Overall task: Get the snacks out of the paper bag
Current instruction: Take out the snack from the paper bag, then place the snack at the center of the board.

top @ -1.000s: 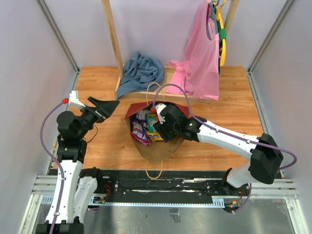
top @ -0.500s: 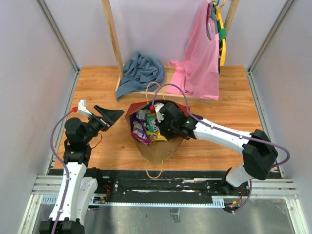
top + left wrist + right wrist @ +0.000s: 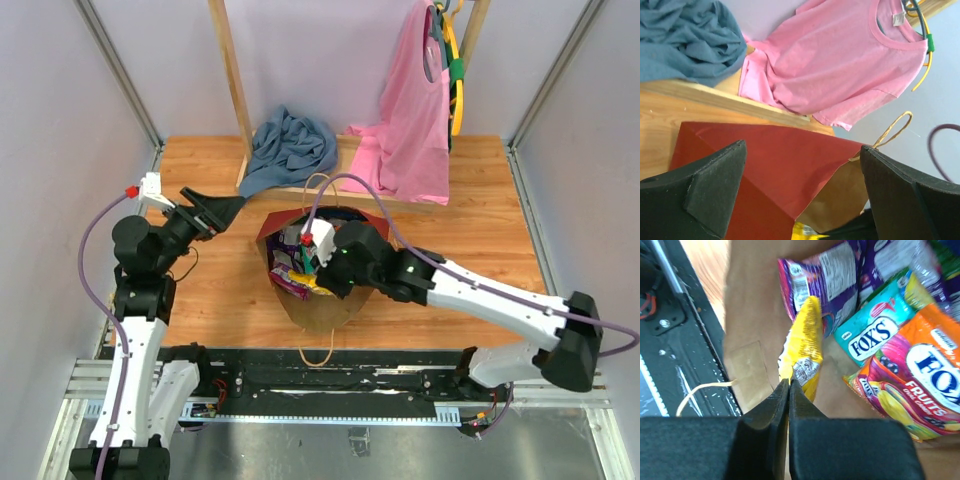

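my right jaws are clamped on the yellow packet down in the bag; left jaws wide open, empty, beside the bag

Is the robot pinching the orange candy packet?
No, the right gripper is shut on the yellow packet, while the orange packet lies apart in the paper bag.

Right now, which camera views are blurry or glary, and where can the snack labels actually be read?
Right wrist view: soft, smeared top right, yet FOX'S reads on the teal packet and orange packet. Top external view: sharp, evenly lit, but the snacks in the paper bag are too small to read. Left wrist view: crisp on the pink garment, no labels visible.
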You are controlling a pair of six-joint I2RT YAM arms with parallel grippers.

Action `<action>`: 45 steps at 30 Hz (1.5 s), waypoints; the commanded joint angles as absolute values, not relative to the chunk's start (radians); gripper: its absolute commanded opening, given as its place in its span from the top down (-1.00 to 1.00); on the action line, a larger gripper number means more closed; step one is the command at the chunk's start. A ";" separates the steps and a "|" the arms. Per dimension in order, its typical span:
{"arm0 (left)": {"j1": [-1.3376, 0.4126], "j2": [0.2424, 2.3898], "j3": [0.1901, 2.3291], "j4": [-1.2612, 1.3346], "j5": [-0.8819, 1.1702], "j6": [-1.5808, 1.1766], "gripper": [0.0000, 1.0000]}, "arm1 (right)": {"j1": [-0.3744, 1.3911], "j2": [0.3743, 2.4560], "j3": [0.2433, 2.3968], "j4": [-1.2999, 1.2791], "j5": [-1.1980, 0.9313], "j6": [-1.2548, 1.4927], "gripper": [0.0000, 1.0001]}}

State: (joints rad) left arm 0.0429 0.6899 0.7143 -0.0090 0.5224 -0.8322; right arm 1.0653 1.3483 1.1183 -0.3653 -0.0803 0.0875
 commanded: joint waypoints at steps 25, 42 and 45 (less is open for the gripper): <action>0.046 0.690 0.854 -0.181 0.605 -0.579 -0.99 | 0.218 0.737 1.184 -0.503 -0.470 0.203 0.98; 0.046 0.819 0.961 -0.312 0.542 -0.500 -0.99 | -0.135 1.074 0.745 -0.066 -0.622 0.630 0.99; 0.046 0.834 0.969 -0.322 0.535 -0.472 -0.99 | -0.135 1.176 0.769 -0.053 -0.614 0.614 0.99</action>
State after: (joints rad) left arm 0.0429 0.8192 0.9340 -0.3012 0.5369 -0.5198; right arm -0.1238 1.1023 0.7357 -0.1612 -0.5964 0.6010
